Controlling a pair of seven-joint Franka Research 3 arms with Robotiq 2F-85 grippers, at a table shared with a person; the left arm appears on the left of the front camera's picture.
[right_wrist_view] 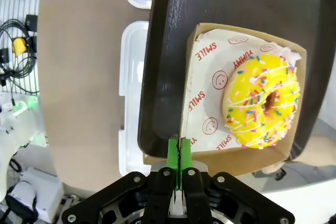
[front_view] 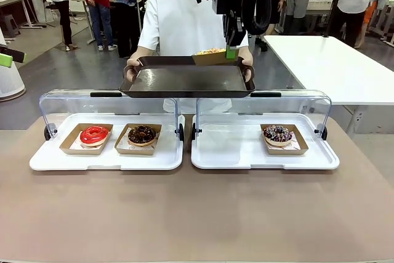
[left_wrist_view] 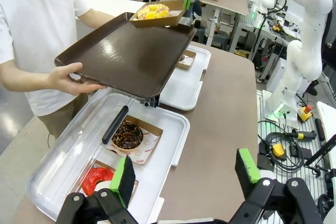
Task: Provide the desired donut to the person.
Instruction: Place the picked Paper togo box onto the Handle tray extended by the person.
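Observation:
The person (front_view: 178, 16) in a white shirt stands across the table and holds a dark brown tray (front_view: 184, 81) with both hands. My right gripper (front_view: 231, 53) is shut on the rim of a cardboard box (right_wrist_view: 210, 77) that holds the yellow sprinkled donut (right_wrist_view: 262, 100). The box is above the far right corner of the brown tray (right_wrist_view: 168, 51), with one edge overhanging the rim. The left wrist view shows the donut (left_wrist_view: 153, 10) above the tray (left_wrist_view: 131, 53). My left gripper (left_wrist_view: 185, 171) hangs open and empty over the table's left end.
Two white serving trays (front_view: 43, 161) (front_view: 246, 158) with raised clear lids lie on the table. The left one holds a red donut (front_view: 93, 134) and a chocolate donut (front_view: 141, 133). The right one holds a chocolate sprinkled donut (front_view: 277, 133). A white table (front_view: 332, 66) stands behind on the right.

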